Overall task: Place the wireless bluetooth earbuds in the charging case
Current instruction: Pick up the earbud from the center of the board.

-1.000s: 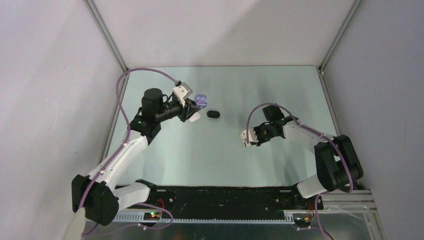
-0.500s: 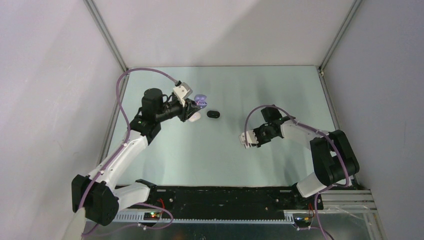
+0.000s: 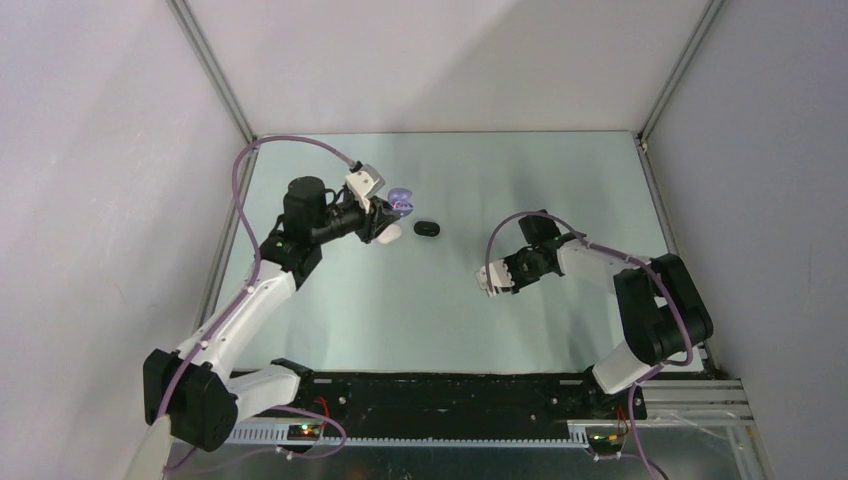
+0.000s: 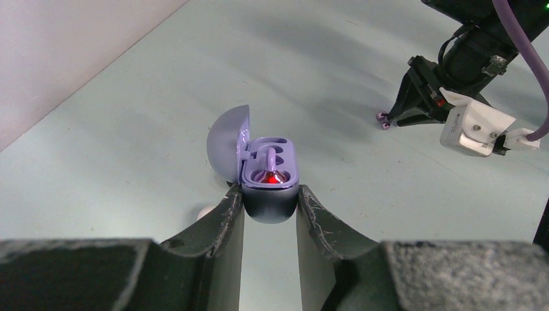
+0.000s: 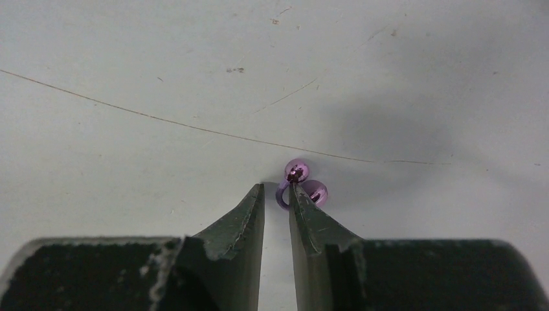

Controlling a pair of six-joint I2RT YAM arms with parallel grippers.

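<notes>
Left gripper [image 4: 268,192]: closed on the lower body of the lavender case [image 4: 270,155], one finger on each side. I hold it off the table [image 3: 450,330].

Case: open, with its lid [image 4: 225,144] swung out to the left in my left wrist view and the open face turned up. Something with a red light sits in the socket nearer my fingers. The socket beyond looks free, though I cannot be sure.

Right gripper [image 5: 276,192]: low at the table, fingers drawn almost together with only a thin slit between them. I cannot tell whether it truly grips anything.

Bud [image 5: 303,183]: lavender and tiny, right at the tips of my right fingers. A thin loop of it sits in the slit. Its two shiny round ends lie just past the tips, slanting off to the right of the finger line. In the left wrist view it seems to touch the table.

Key relation: the right arm is at the bud and the left has the case, with open table well apart between them. In the top view the case lies up and to the left of my right gripper.

Black case [image 3: 427,228]: lies on the table just right of my left gripper, roughly between the two arms.

Next move, as I judge it: make sure of the pinch, lift, then carry the bud left to the free socket, turning it to match.

Risk: so small a bud, if held only by its loop, could twist or drop.
</notes>
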